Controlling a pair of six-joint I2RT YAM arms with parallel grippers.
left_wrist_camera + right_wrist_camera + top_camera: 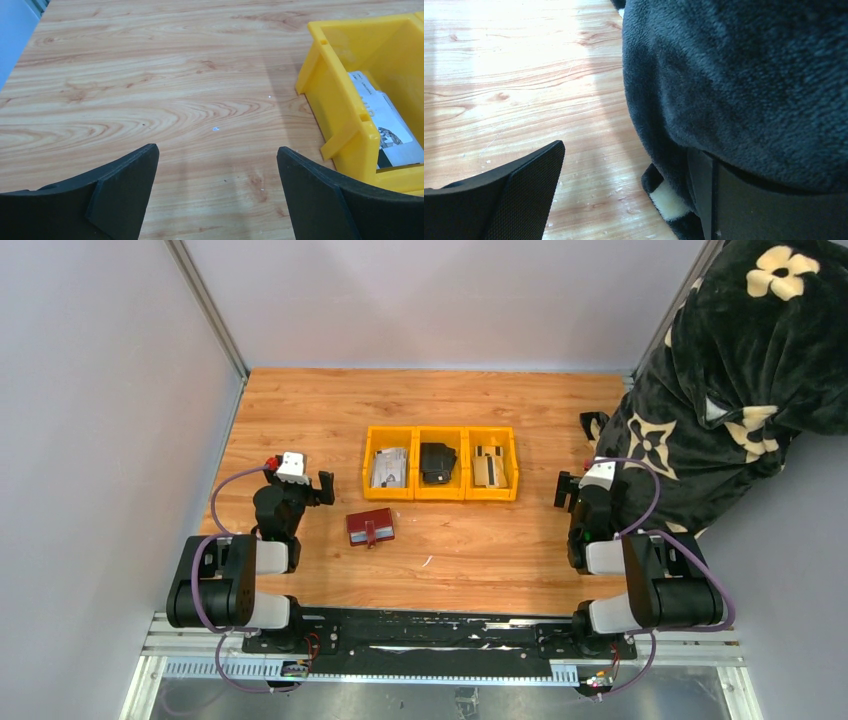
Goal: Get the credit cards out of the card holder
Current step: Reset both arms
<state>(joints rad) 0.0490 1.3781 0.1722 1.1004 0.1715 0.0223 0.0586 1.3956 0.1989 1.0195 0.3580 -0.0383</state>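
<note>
Over wood [150,75], left gripper [215,150] and right gripper [629,147] gape wide — card [385,115] print seemingly illegible.

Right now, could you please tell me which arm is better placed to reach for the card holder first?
Probably the left. The left gripper hangs open, close beside the maroon card holder. The right gripper is open too but sits farther off, with a dark fleece blanket draped against it.

Card holder [370,527] before bins [440,496] (apart)
</note>
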